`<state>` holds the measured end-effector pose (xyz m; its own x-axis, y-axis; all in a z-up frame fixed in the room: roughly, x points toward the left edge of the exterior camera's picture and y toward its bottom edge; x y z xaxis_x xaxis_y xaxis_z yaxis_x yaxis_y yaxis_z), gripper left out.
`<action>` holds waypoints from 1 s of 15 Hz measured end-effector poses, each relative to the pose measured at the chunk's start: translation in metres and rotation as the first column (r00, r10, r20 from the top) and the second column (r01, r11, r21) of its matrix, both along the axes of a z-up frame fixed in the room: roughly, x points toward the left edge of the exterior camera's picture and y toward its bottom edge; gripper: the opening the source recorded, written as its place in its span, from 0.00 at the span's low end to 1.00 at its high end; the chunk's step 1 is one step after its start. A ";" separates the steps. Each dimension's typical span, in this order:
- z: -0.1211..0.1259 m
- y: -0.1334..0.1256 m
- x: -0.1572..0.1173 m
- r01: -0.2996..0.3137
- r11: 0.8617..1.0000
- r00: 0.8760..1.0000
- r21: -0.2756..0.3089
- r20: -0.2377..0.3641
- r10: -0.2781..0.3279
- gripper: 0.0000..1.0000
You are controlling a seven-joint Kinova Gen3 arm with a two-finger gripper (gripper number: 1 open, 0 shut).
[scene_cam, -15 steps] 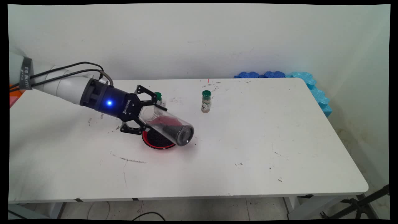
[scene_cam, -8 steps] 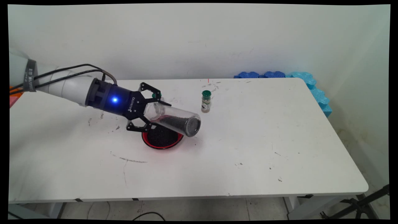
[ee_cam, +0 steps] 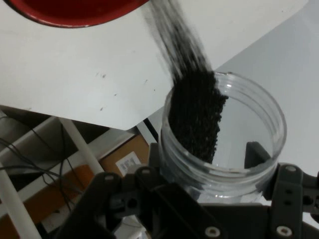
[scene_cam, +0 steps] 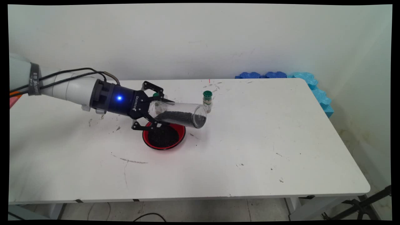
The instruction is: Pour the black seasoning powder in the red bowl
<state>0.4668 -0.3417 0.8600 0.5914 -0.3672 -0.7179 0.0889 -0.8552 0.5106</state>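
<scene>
Gripper (scene_cam: 152,110) clamping a clear jar (scene_cam: 178,114) near its open mouth, holding it almost level above the red bowl (scene_cam: 164,136).
Dark granules (ee_cam: 194,117) are lying along the jar's lower side; more are filling the bowl. A green-capped spice bottle (scene_cam: 207,101) is standing just behind the jar's base, on the white table (scene_cam: 250,140).
</scene>
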 end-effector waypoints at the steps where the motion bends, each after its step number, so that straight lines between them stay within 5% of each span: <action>1: -0.001 0.000 0.000 -0.010 1.000 1.000 0.008 -0.009 0.010 0.00; 15: -0.005 0.005 -0.015 -0.088 0.993 0.989 0.079 -0.108 0.096 0.00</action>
<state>0.4518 -0.3364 0.8547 0.5351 -0.2580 -0.8044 0.2218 -0.8759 0.4285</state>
